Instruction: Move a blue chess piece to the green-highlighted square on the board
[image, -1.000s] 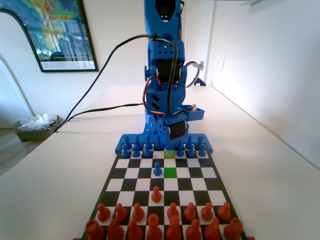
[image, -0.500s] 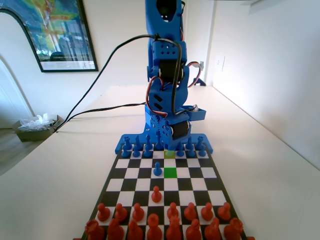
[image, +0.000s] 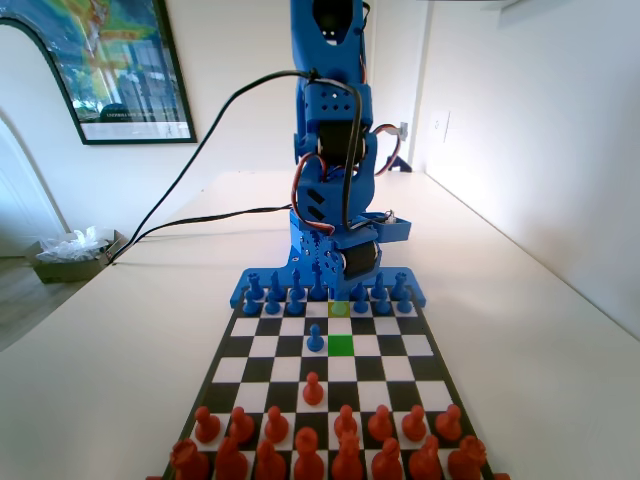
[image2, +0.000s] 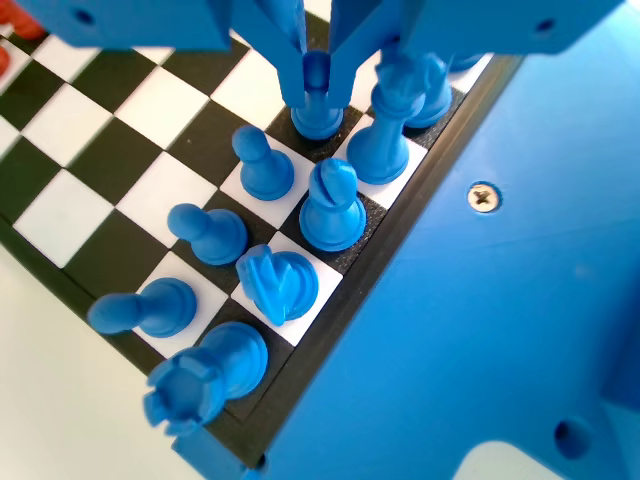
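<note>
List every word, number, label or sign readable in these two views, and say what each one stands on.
Framed poster on the wall, fixed view: a white strip along its bottom carries print, too small and blurred to read.
Board, chess pieces and the blue arm: no readable text, in the fixed view or the wrist view.

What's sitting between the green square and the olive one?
One bare board square; the fixed view shows it between the green-highlighted square and the olive square.

The flat checkered chessboard (image: 262, 345) lies on the white desk (image: 120, 330). In the fixed view, a small blue plastic pawn (image: 315, 339) stands just left of the bright green square (image: 341, 345). The blue arm's hand (image2: 316, 70) sits over the far row, around another blue pawn (image2: 317, 112).
</note>
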